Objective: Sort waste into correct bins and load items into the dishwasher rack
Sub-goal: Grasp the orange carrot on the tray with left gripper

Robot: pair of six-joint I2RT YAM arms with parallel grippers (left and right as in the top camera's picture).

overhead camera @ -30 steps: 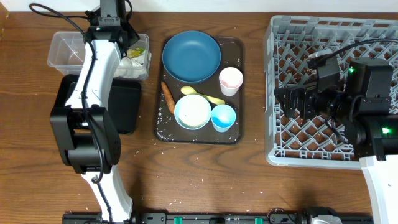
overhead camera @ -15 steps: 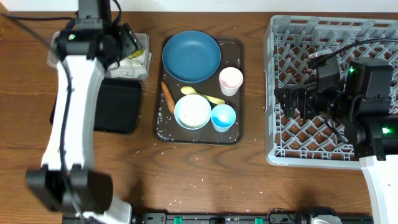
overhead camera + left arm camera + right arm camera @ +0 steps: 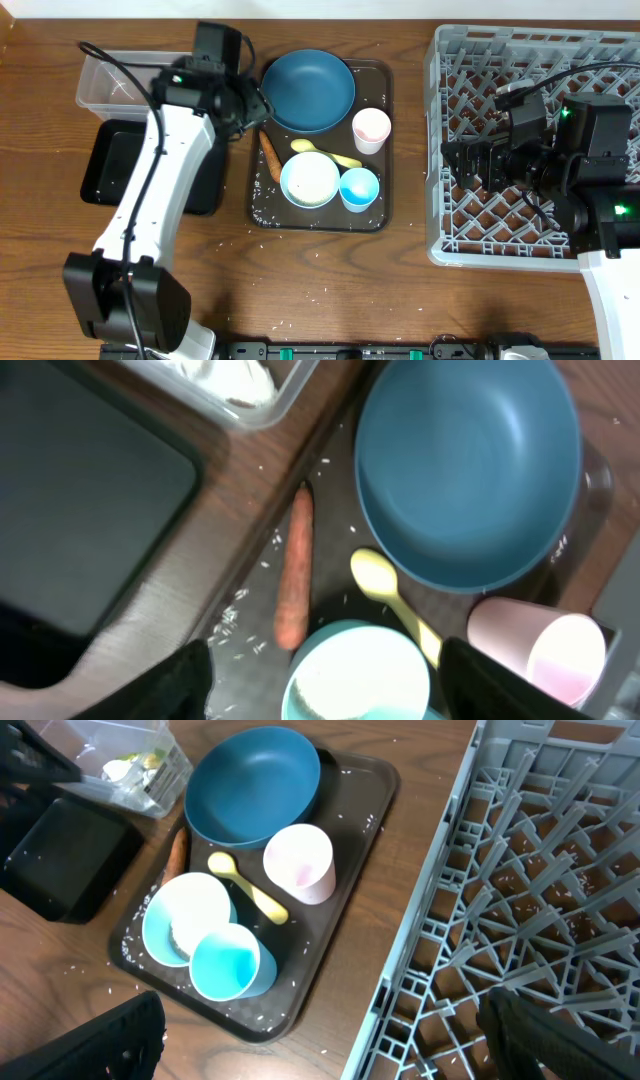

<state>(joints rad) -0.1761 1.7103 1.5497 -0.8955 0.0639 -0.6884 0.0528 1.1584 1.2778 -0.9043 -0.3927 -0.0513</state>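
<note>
The dark blue bowl [image 3: 307,90], pink cup [image 3: 371,129], white bowl [image 3: 310,178], light blue cup [image 3: 359,189], yellow spoon [image 3: 335,156] and orange carrot [image 3: 270,156] lie on the brown serving tray [image 3: 385,215]. My left gripper [image 3: 250,108] is open and empty above the tray's left edge. The left wrist view shows the carrot [image 3: 293,580] just ahead of its jaws [image 3: 325,685]. Crumpled white paper [image 3: 225,375] and the wrapper [image 3: 150,760] lie in the clear tub [image 3: 105,80]. My right gripper [image 3: 455,160] hangs open and empty over the grey dishwasher rack [image 3: 450,60].
The black tray [image 3: 115,170] lies in front of the clear tub, partly under my left arm. Loose rice grains [image 3: 265,212] are scattered on the serving tray and on the table in front of it. The rack fills the right side.
My left arm has swung right from over the clear tub to the serving tray's left edge. The right arm has not moved.
</note>
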